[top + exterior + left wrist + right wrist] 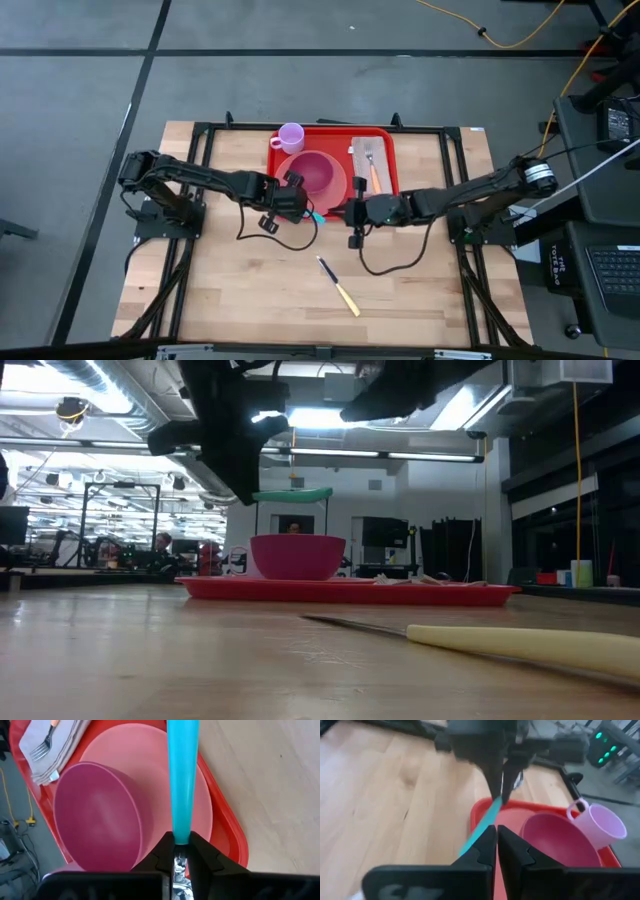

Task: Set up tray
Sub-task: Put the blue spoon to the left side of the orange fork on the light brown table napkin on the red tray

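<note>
The red tray (pixel 385 135) lies at the table's far middle. On it a magenta bowl (pixel 316 172) stands on a pink plate (pixel 335 190). My left gripper (pixel 300 208) hangs over the tray's near left part, shut on a teal-handled utensil (pixel 316 214). The teal handle (pixel 292 494) shows about level above the plate's near part. My right gripper (pixel 352 212) is shut and empty. It hovers just right of the handle's free end, over the tray's near rim, and faces my left gripper. My left gripper pinches the utensil between its two fingers where the teal handle meets the metal stem (pixel 181 839). The fingers slant down from the table's left. The handle sticks out beyond the fingertips over the plate (pixel 200 795). The utensil is lifted clear.
A lilac cup (pixel 290 137) stands in the tray's far left corner. A grey napkin (pixel 362 152) with a fork (pixel 372 165) lies on the tray's right part. A knife with a cream handle (pixel 340 288) lies on the bare wood nearer the front edge.
</note>
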`<state>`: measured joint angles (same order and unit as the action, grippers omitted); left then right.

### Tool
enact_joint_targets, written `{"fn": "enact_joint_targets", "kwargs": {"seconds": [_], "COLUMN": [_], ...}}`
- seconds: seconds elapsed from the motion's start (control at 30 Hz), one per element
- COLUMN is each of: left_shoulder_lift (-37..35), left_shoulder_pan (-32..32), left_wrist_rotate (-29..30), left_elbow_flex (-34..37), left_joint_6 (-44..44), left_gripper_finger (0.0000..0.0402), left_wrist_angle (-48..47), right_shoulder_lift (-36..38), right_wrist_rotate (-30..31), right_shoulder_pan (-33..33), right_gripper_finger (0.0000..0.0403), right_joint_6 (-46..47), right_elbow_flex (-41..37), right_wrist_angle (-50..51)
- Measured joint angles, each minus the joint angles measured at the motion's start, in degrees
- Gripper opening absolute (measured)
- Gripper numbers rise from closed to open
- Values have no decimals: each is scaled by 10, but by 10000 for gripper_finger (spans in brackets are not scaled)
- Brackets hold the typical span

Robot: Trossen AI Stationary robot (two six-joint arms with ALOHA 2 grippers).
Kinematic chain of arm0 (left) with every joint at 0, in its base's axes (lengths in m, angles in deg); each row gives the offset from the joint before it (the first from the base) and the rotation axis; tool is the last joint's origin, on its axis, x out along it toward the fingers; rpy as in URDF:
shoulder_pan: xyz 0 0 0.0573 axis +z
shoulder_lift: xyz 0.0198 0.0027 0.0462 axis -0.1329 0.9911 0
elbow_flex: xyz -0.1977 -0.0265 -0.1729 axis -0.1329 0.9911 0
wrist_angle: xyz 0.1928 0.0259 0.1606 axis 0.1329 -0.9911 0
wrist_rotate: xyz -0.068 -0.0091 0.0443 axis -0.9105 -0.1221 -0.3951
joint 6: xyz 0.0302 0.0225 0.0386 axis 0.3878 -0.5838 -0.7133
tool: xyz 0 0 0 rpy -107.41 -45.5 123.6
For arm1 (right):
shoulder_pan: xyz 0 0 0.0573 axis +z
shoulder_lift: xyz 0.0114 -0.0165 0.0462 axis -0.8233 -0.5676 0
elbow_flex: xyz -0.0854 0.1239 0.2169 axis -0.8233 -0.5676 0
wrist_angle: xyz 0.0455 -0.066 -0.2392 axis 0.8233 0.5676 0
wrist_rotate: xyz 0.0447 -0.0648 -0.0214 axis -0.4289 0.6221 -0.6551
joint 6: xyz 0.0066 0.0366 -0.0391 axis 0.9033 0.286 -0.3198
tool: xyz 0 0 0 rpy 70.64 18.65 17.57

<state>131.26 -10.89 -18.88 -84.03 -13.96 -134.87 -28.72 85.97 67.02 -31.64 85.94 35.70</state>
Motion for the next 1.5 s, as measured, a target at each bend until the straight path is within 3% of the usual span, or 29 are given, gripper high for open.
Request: {"fn": "enact_joint_targets", "kwargs": {"seconds": [0.23, 0.47, 0.63, 0.8, 1.03, 1.5], "left_shoulder_lift": [5, 6, 6, 6, 6, 6], "left_shoulder_pan": [0, 0, 0, 0, -1, -2], "left_wrist_rotate": [-3, 12, 12, 13, 14, 13], "left_elbow_flex": [0, 0, 0, 0, 0, 1], "left_joint_6": [1, 1, 1, 2, 6, 17], "left_gripper_finger": [18, 18, 18, 18, 18, 18], "left_wrist_angle": [0, -2, -2, 0, -4, -6], "right_shoulder_lift": [-53, -94, -128, -174, -230, -260], "right_wrist_rotate": [0, 0, -1, -1, -1, 56], "right_shoulder_pan": [-9, -9, -12, -22, -28, -28], "right_gripper_finger": [47, 111, 136, 139, 139, 139], "right_joint_6": [-78, -83, -64, -36, -3, -20], "right_elbow_flex": [0, 0, 21, 77, 162, 181], "right_wrist_angle": [-74, -135, -161, -130, -5, 15]}}
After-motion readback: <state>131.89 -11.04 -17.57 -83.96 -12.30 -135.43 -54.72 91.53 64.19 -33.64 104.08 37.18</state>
